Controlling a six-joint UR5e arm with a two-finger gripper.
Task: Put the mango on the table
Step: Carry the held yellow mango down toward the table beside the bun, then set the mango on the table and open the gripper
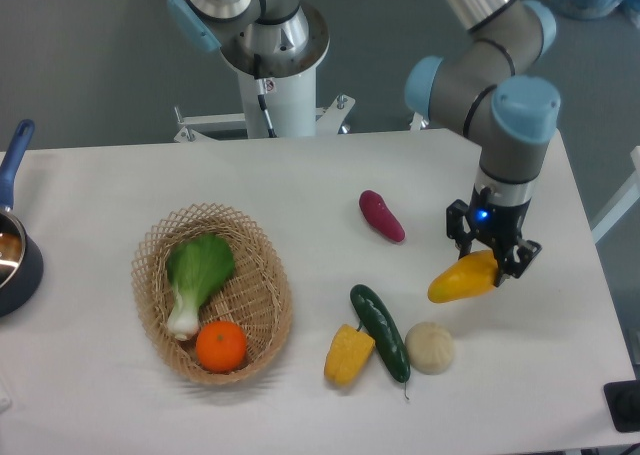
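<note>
The mango [462, 278] is a glossy yellow oblong fruit with an orange end, tilted up to the right. My gripper [495, 259] is shut on its upper right end and holds it well above the white table [300, 195], right of centre. The mango's lower end does not touch the table.
A green cucumber [380, 332], a yellow corn piece [348, 355] and a pale round item [430, 347] lie below the mango. A purple sweet potato [382, 216] lies to its left. A wicker basket [160, 315] holds a bok choy [196, 275] and an orange [221, 346]. A blue pot [14, 245] sits at the left edge.
</note>
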